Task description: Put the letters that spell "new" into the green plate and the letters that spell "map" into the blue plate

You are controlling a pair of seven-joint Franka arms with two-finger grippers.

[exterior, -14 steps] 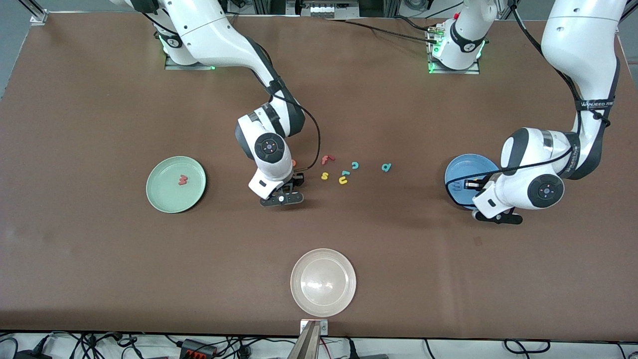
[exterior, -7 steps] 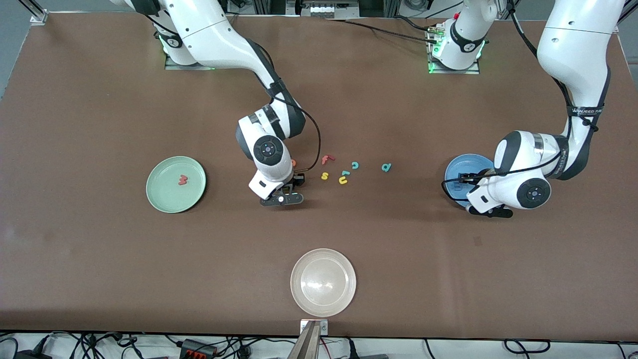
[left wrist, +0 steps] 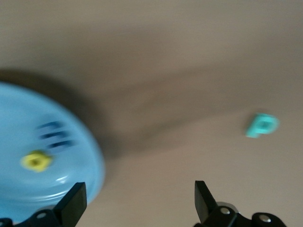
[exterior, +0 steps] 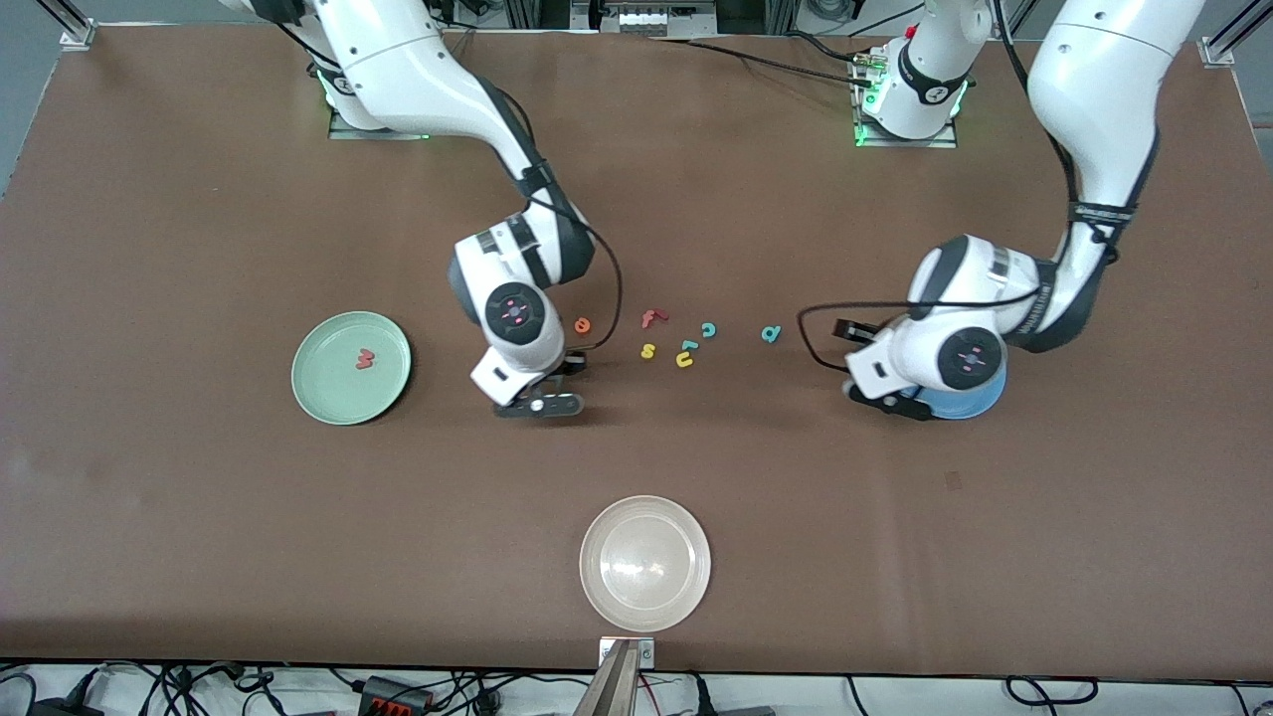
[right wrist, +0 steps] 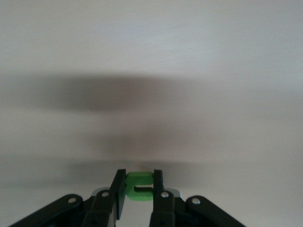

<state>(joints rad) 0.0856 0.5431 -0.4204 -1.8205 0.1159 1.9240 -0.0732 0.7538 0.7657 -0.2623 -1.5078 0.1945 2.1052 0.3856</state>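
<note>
My right gripper [right wrist: 138, 189] is shut on the green n [right wrist: 138, 186]. In the front view the right gripper [exterior: 537, 404] hangs low over bare table, between the green plate [exterior: 328, 398] and the loose letters. The pinkish-red w [exterior: 365, 359] lies in that plate. The orange e [exterior: 583, 324] lies on the table beside the right wrist. My left gripper [left wrist: 138, 201] is open and empty, over the table at the rim of the blue plate [left wrist: 80, 156]. The blue m [left wrist: 54, 134] and a yellow letter [left wrist: 36, 161] lie in it. The teal p [exterior: 771, 333] lies on the table.
A red f [exterior: 651, 317], yellow s [exterior: 648, 350], yellow u [exterior: 684, 360] and teal c [exterior: 709, 329] lie clustered mid-table. A whitish-beige plate [exterior: 645, 607] sits nearest the front camera. The left wrist covers most of the blue plate [exterior: 980, 406] in the front view.
The left gripper opened and swung off the blue plate toward the middle of the table. The right gripper closed on the green n and shifted slightly toward the green plate, uncovering the orange e.
</note>
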